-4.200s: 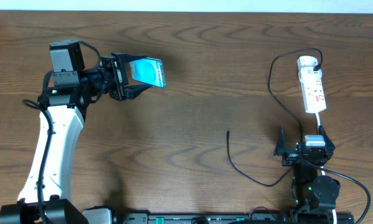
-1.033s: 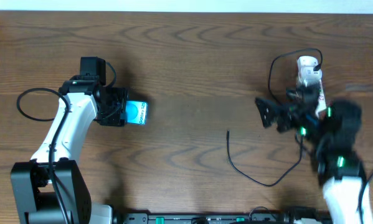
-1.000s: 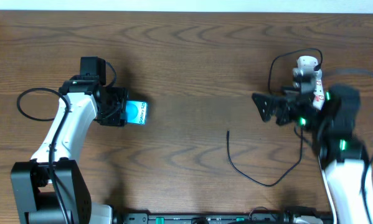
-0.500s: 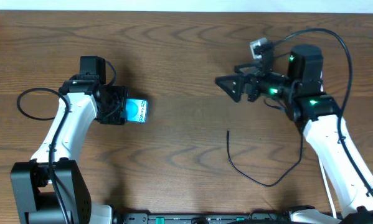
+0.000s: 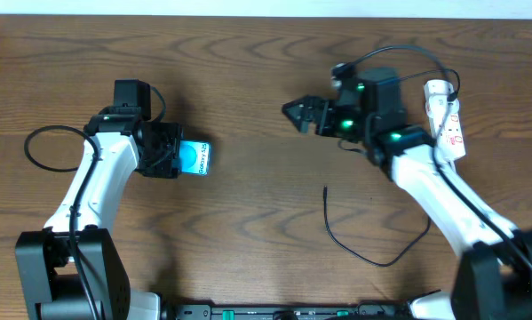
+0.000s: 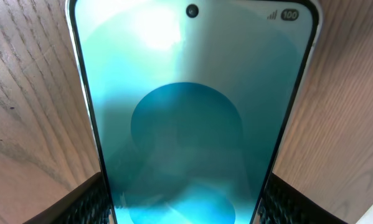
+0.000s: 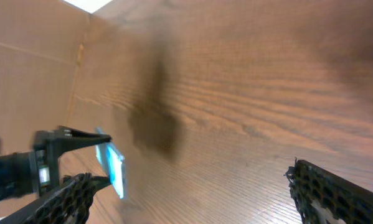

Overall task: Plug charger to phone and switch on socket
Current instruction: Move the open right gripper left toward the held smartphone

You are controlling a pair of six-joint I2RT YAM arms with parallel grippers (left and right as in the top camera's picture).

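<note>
left gripper (image 5: 175, 158) clamped on phone (image 5: 195, 160) edges (slick glass, rigid) | right gripper (image 5: 299, 113) fingers apart, empty | charger cable (image 5: 327, 212) light, limp; judge best pinched just behind stiff plug tip (image 5: 326, 189)

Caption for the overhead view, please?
Left gripper grips the phone; right gripper, open, hovers mid-table; the charger's free end lies loose, unplugged.
</note>
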